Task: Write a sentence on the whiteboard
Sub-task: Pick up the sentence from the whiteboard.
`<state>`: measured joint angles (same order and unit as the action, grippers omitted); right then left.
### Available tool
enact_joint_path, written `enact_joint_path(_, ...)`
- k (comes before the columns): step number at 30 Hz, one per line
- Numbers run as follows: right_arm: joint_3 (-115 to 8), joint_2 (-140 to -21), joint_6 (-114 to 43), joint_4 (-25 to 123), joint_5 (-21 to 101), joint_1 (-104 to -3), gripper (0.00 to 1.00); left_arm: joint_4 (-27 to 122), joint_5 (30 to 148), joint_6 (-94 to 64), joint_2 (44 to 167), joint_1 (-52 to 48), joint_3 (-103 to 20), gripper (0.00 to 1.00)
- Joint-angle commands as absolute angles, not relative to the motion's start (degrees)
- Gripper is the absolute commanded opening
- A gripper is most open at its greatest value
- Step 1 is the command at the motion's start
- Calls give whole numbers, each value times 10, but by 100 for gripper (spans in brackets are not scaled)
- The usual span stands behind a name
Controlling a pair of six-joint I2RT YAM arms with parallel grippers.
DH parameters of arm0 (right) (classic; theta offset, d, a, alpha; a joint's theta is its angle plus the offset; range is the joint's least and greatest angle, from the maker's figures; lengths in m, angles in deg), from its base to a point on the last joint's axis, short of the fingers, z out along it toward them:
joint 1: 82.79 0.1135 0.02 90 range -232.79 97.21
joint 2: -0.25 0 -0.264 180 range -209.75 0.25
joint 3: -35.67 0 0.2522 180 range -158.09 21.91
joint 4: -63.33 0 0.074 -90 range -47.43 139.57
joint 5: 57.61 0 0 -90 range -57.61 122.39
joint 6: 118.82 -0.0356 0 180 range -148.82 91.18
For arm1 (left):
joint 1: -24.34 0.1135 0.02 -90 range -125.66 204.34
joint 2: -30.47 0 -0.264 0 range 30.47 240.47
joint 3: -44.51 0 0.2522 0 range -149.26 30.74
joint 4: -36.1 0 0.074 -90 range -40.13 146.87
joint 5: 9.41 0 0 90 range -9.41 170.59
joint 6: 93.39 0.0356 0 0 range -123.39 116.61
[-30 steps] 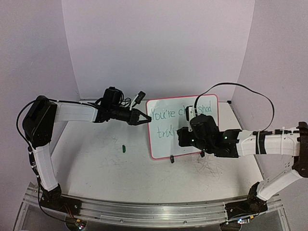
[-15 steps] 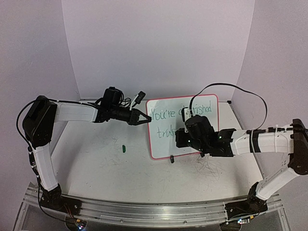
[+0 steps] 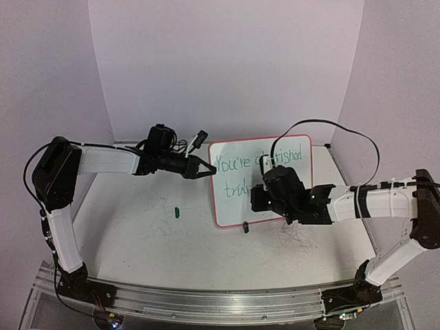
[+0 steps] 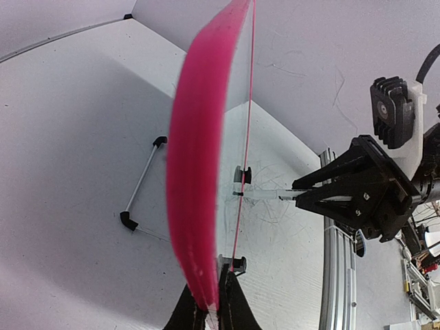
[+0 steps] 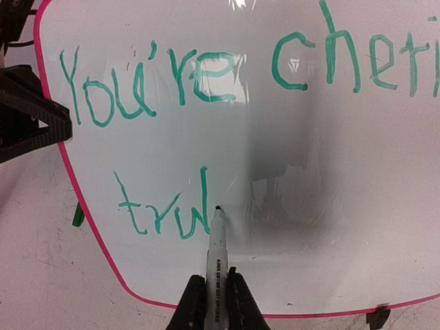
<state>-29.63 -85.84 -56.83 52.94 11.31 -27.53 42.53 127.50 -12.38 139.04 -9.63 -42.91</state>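
The whiteboard [image 3: 230, 206] stands tilted upright at the table's centre, pink-framed. My left gripper [image 3: 206, 172] is shut on its left edge; in the left wrist view the pink rim [image 4: 196, 172] runs up from between my closed fingers [image 4: 213, 309]. My right gripper [image 5: 214, 299] is shut on a white marker [image 5: 216, 258] whose tip touches the board just right of the green "trul". The sentence [image 5: 206, 75] reads "You're cheri..." on the top line, with the rest cut off. From above, the right gripper [image 3: 258, 196] covers the board's middle.
A green marker cap [image 3: 177, 212] lies on the scuffed tabletop left of the board. A black foot [image 3: 245, 227] sticks out under the board's lower edge. Grey scratch marks [image 3: 295, 240] cover the table in front of the right arm. A white backdrop encloses the table.
The right arm has shifted slightly left along the board, uncovering more of the top line's last letters. The left arm and the board have stayed still.
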Motion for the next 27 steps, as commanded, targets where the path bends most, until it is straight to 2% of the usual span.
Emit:
enact_joint_path(1, -282, -857, -586, 532, 110, -276, 0, 451, 1233, -83, 1382, -105, -438, 0)
enact_joint_path(11, -265, -847, -594, 529, 99, -275, 0, 451, 1233, -83, 1384, -105, -438, 0)
enact_joint_path(27, -325, -852, -553, 519, 59, -291, 0, 452, 1232, -81, 1380, -106, -438, 0)
